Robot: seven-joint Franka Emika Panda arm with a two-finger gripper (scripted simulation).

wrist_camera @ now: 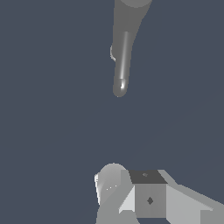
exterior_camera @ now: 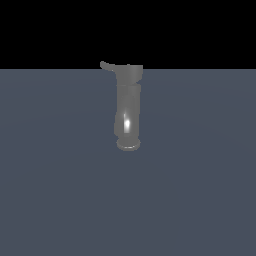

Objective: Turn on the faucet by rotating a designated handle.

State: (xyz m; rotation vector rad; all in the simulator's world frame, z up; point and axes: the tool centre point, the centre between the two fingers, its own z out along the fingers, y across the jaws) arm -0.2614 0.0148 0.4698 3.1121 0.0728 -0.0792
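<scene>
The faucet point(exterior_camera: 128, 107) is a tall dull-grey column standing on a round base, with a bright glint low down. The handle point(exterior_camera: 107, 65) is a short thin lever that sticks out from the wider top cap toward the exterior view's left. The exterior view does not show my gripper. In the wrist view the handle point(wrist_camera: 122, 61) appears as a long grey bar with a rounded tip, running out from the cap point(wrist_camera: 133, 3). My white gripper point(wrist_camera: 129, 176) is apart from the handle's tip. Its fingers lie together with no gap showing, and it holds nothing.
A flat blue-grey floor point(exterior_camera: 200, 190) spreads all around the faucet. Behind it the background is black. No other objects are in view.
</scene>
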